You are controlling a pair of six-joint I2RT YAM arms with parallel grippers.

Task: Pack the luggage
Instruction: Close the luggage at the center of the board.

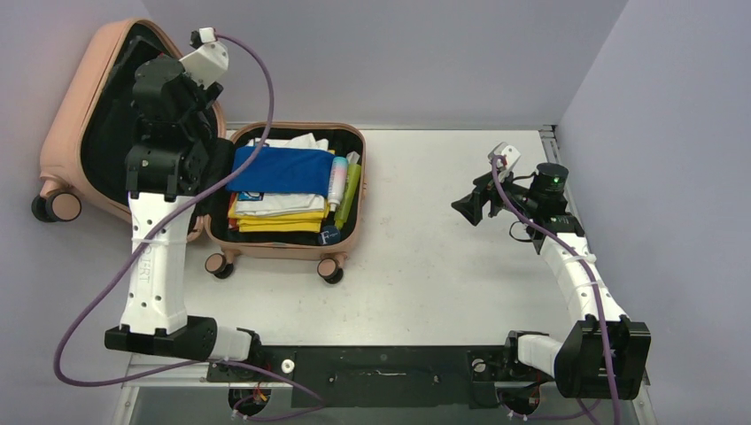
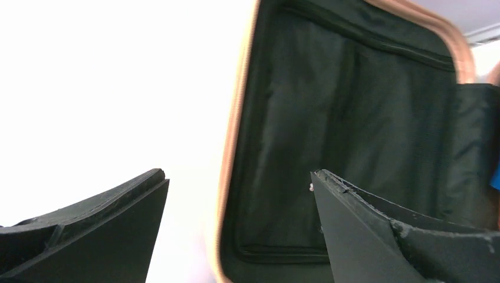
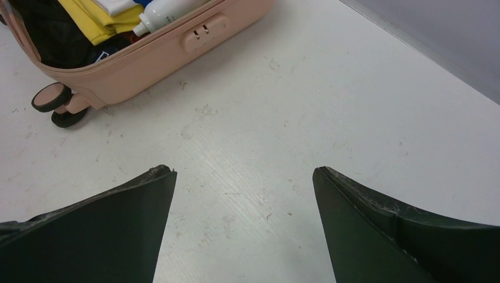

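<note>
The luggage [image 1: 274,249] is lying open at the left of the counter [image 1: 443,283]. Its base is holding folded clothes [image 1: 282,170] and a bottle [image 1: 337,180], and its lid [image 1: 66,115] is leaning up and back to the left. The left tool [image 2: 239,180] is hovering at the lid's edge, facing the black lining [image 2: 330,118], with its jaws spread wide and gripping nothing. The right tool [image 1: 468,209] is hanging over bare counter well to the right of the luggage, also wide open and empty. With the base looking full and nothing loose in sight, packing appears to be giving way to closing. The next move is likely calling for the left tool to catch the lid's rim and swing it down over the base. The right tool may need to come in and steady the shell, since the wheels could be letting it roll.
</note>
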